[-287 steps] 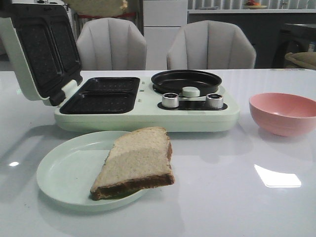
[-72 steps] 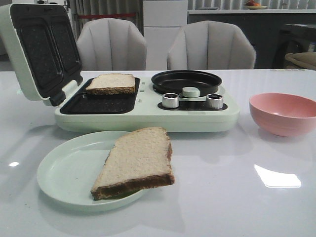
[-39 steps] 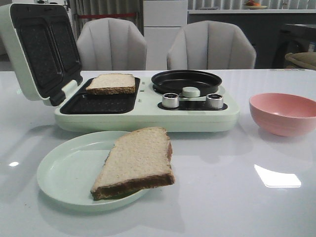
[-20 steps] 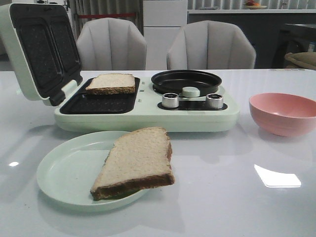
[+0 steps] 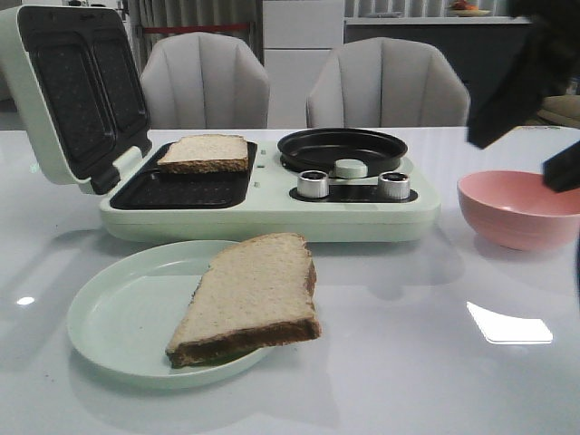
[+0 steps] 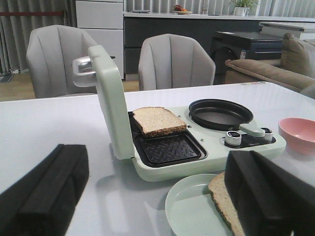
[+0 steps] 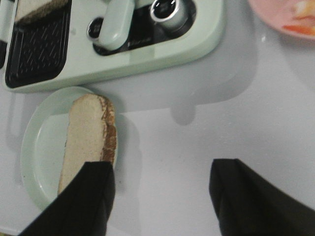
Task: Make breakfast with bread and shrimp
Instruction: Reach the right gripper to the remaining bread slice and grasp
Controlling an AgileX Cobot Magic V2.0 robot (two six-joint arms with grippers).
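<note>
One slice of bread [image 5: 204,152] lies in the far well of the open pale green sandwich maker [image 5: 272,213]. The other bread slice [image 5: 251,294] rests on the pale green plate [image 5: 118,317], overhanging its right rim. Pale orange shrimp [image 7: 301,19] lie in the pink bowl [image 5: 521,213]. My right gripper [image 5: 535,136] hangs above that bowl, dark against the background. In its wrist view it [image 7: 162,167] is open over bare table beside the plate, holding nothing. My left gripper [image 6: 155,155] is open and empty, hanging back from the maker and plate, outside the front view.
The maker's lid [image 5: 72,91] stands raised at the left. Its near well [image 5: 181,190] holds nothing. A round black pan [image 5: 342,148], a pale green knob [image 5: 351,168] and two metal dials [image 5: 313,184] sit on its right half. Two grey chairs [image 5: 387,86] stand behind the table.
A bread slice went into the maker's far well several seconds back. Over the last half second my right arm has come into the front view above the pink bowl.
</note>
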